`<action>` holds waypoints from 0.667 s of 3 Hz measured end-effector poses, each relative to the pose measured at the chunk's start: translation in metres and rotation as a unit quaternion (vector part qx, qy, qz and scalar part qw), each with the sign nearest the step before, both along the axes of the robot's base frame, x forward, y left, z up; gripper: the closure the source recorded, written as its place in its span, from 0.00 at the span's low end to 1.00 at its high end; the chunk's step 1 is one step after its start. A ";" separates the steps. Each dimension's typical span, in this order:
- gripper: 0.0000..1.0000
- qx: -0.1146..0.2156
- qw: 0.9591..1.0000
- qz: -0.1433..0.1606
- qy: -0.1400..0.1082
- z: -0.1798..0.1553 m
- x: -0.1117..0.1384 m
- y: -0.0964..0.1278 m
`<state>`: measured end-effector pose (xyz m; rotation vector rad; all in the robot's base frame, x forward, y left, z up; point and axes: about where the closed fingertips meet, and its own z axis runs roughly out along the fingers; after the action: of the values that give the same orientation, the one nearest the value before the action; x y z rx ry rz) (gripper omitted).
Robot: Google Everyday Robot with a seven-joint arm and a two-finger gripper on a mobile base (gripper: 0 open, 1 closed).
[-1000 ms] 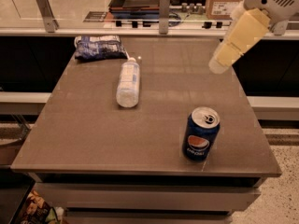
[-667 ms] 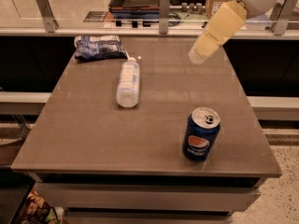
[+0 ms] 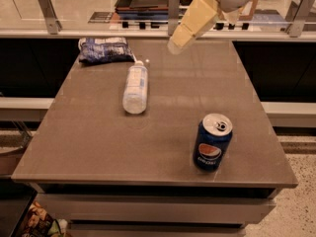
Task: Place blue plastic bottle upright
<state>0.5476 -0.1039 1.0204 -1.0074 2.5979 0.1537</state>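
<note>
One blue plastic bottle point(image 3: 135, 89), one can point(image 3: 212, 142), seemingly one bag point(image 3: 104, 49); gripper point(image 3: 178, 42) hovers above.

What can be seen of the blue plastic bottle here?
The blue plastic bottle is small and clear, with a white cap and a pale blue-white label. It lies on its side on the grey table, cap pointing toward the far edge, close to the snack bag. The pincer hangs above the table's far side, not touching the bottle.

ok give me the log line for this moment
hand: in air over far table edge | blue plastic bottle: lying on side, not held, cap toward snack bag | pepsi can: upright, front right
</note>
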 end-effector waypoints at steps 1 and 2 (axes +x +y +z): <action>0.00 0.017 0.999 -0.041 0.001 0.001 0.005 0.005; 0.00 0.018 0.999 -0.040 0.000 0.001 0.006 0.006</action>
<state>0.5536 -0.0983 1.0217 -0.8885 2.6216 0.1785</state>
